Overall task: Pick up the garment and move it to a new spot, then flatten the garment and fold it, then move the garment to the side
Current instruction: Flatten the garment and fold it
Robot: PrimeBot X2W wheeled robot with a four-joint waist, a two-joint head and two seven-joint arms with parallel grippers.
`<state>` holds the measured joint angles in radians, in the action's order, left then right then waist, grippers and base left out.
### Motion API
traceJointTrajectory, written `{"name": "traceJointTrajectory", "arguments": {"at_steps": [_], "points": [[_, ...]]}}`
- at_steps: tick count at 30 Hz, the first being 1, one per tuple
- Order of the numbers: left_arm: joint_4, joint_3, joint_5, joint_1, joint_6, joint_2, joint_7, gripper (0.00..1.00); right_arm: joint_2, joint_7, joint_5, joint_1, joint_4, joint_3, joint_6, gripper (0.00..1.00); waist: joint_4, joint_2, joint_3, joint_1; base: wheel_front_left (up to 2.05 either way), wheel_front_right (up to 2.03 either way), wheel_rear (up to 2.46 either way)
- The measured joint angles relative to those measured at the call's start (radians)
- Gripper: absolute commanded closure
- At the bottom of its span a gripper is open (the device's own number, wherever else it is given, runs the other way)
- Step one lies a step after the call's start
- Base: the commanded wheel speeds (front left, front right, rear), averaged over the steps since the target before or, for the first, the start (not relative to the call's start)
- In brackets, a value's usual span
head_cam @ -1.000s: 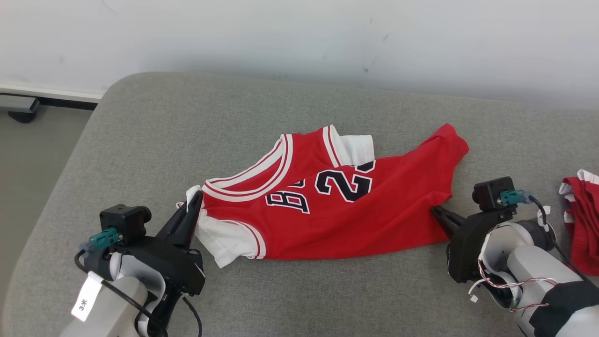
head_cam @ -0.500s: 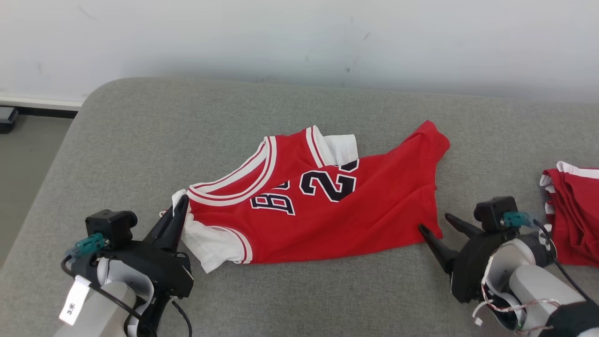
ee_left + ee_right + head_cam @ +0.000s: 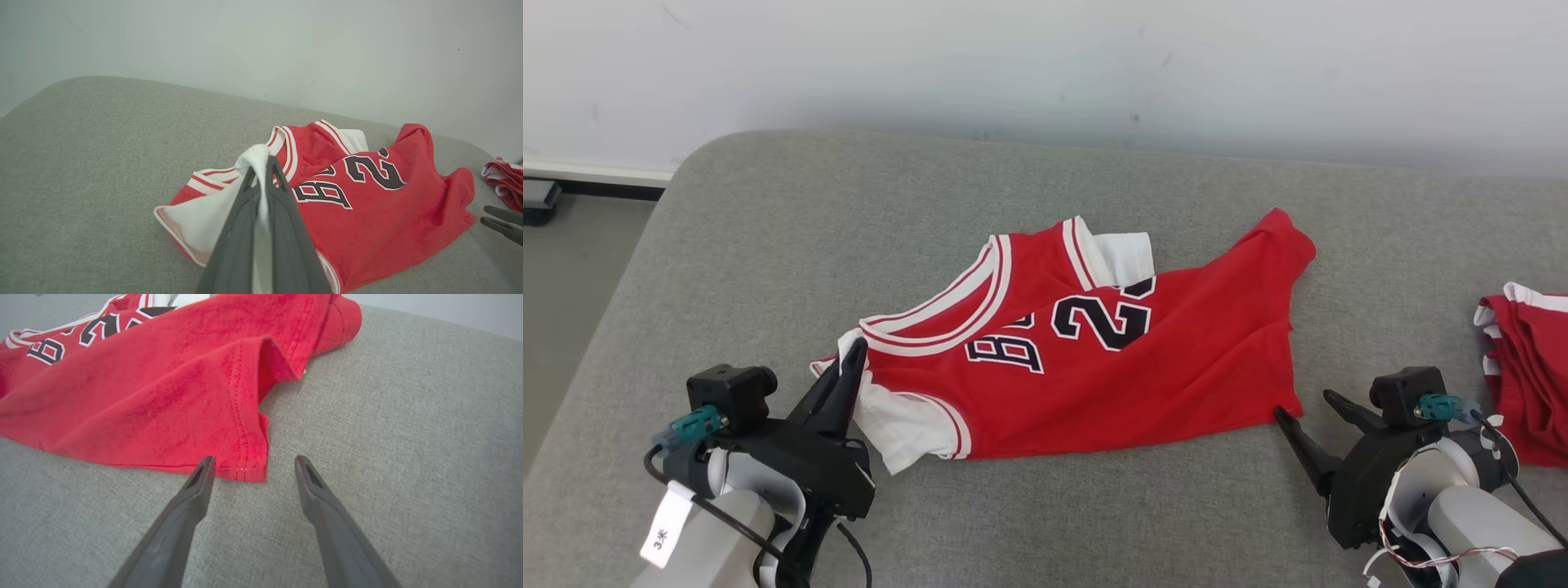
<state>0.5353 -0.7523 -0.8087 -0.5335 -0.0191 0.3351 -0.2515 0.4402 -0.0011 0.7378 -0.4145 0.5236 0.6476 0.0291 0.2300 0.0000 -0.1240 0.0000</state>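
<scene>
**Flattening under way: left fingers pinched a sleeve, right fingers stood open at the hem.**

The red garment (image 3: 1143, 367) lay face up near the middle of the grey padded surface (image 3: 768, 229), collar toward the robot's left and hem toward its right. The left fingers (image 3: 848, 376) were clamped tight on the white near sleeve (image 3: 907, 420), lifting a small peak of cloth in the left wrist view. The right fingers (image 3: 1298, 445) were spread wide and held nothing, with their tips just beside the near hem corner. The cloth was rumpled: the far hem corner curled over, 1 ridge ran along the hem, and the chest lettering was creased. As I judge it, flattening was only partly done, and 2 steps remained: the fold and the move to the side. Another red pile (image 3: 1527, 376) lay well apart at the right edge.
</scene>
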Motion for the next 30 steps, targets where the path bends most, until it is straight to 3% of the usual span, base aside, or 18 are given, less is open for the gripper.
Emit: {"name": "traceJointTrajectory", "arguments": {"at_steps": [11, 12, 14, 23, 30], "points": [[0.004, -0.006, 0.025, -0.004, -0.009, -0.022, 0.0, 1.0, -0.011, 0.022, 0.001, -0.003, 0.036, 0.012, -0.017, 0.03, 0.049, 0.0, -0.011, 0.0, 0.0, 0.0, 0.0], [0.005, -0.005, 0.025, -0.004, -0.009, -0.021, 0.0, 1.0, -0.015, 0.028, 0.001, -0.004, 0.038, 0.014, -0.017, 0.42, 0.051, 0.0, -0.011, 0.0, 0.0, 0.0, 0.0], [0.007, -0.005, 0.025, -0.004, -0.009, -0.021, 0.0, 1.0, -0.023, 0.028, 0.001, -0.005, 0.042, 0.019, -0.017, 1.0, 0.054, 0.0, -0.011, 0.0, 0.0, 0.0, 0.0], [0.019, 0.007, 0.025, 0.012, -0.009, -0.016, 0.0, 1.0, -0.03, 0.024, 0.001, -0.007, 0.05, 0.017, -0.011, 1.0, 0.044, 0.0, -0.005, 0.0, 0.0, 0.0, 0.0], [0.051, 0.001, 0.025, 0.023, -0.011, -0.016, 0.0, 1.0, 0.011, -0.013, 0.001, -0.009, 0.045, -0.026, -0.017, 1.0, 0.028, 0.0, -0.006, 0.0, 0.0, 0.0, 0.0]]}}
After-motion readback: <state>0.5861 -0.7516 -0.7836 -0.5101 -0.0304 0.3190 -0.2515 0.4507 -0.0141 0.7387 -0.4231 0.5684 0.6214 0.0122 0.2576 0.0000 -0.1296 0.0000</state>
